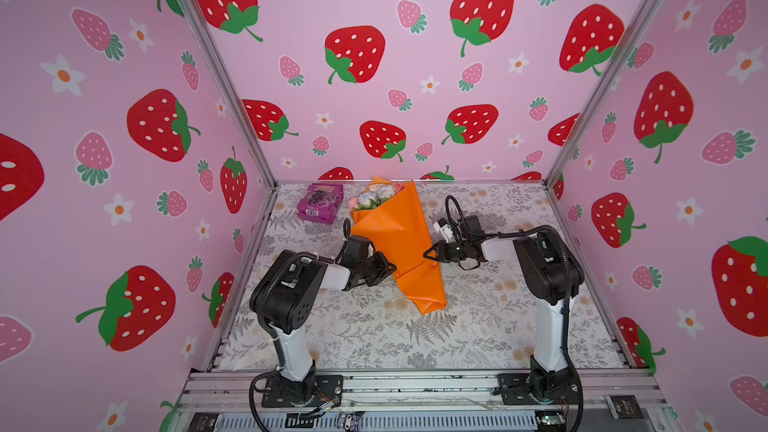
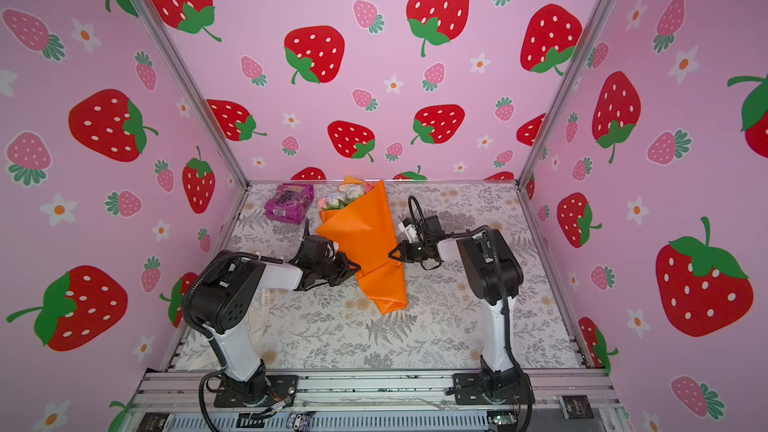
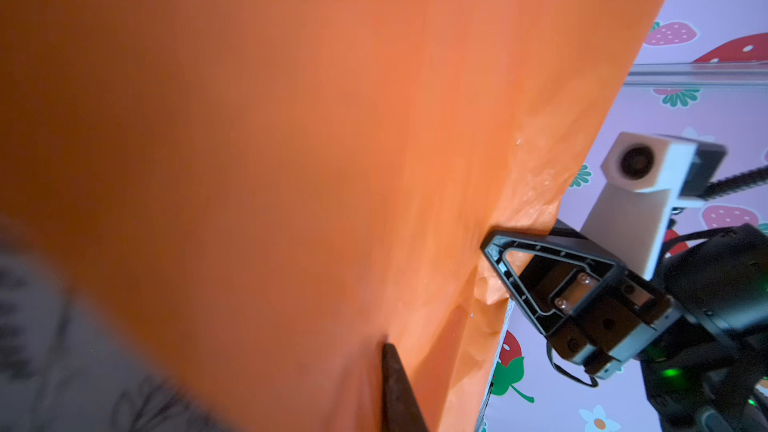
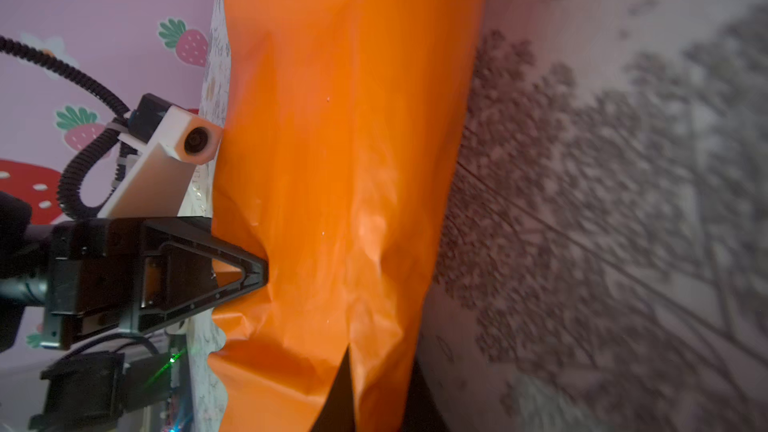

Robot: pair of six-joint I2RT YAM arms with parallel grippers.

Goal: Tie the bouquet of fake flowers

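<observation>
Left hand (image 1: 391,268), right hand (image 1: 427,254) pinching opposite bouquet (image 1: 397,226) edges

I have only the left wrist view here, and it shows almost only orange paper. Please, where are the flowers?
Observer: In both top views the flowers stick out of the paper's far end.
Operator: Is something lying near them?
Observer: A purple packet lies just left of them.
Operator: Do my left fingers hold the paper?
Observer: The right wrist view shows the left fingers closed on its crumpled edge.
</observation>
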